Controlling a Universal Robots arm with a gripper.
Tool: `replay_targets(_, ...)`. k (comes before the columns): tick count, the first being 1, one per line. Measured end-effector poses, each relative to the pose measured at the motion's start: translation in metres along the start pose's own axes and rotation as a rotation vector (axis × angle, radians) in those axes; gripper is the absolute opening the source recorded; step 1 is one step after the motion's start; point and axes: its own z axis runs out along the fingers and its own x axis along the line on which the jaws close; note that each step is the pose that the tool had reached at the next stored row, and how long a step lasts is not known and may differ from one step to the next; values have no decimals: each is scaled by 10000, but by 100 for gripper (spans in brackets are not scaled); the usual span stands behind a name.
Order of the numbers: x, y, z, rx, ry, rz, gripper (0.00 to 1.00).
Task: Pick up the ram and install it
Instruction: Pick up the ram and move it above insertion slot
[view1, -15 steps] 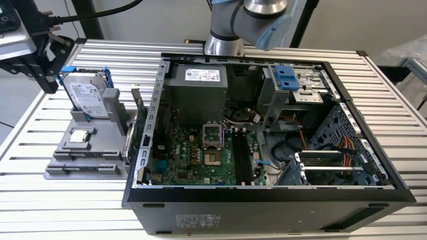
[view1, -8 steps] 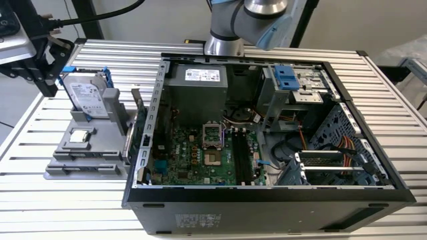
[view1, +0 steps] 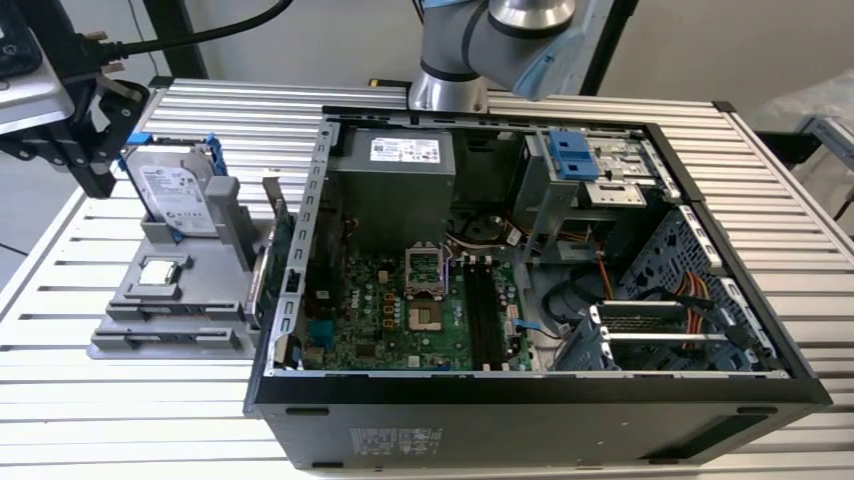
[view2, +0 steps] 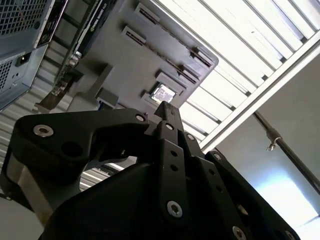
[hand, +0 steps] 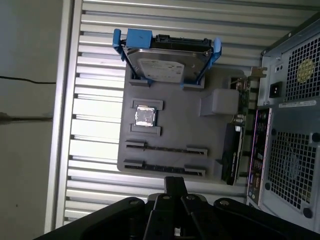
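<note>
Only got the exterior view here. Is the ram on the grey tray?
Observer: Looks so. The first wrist view shows a thin dark ram standing on edge in each long holder of the tray.
Operator: Pincer carrying anything?
Observer: No. In the first wrist view the pincer has a bare tip, clear of the tray and touching nothing.
</note>
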Motion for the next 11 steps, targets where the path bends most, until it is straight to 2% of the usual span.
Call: replay_targets(11, 0, -1, 0, -2, -3, 72, 0)
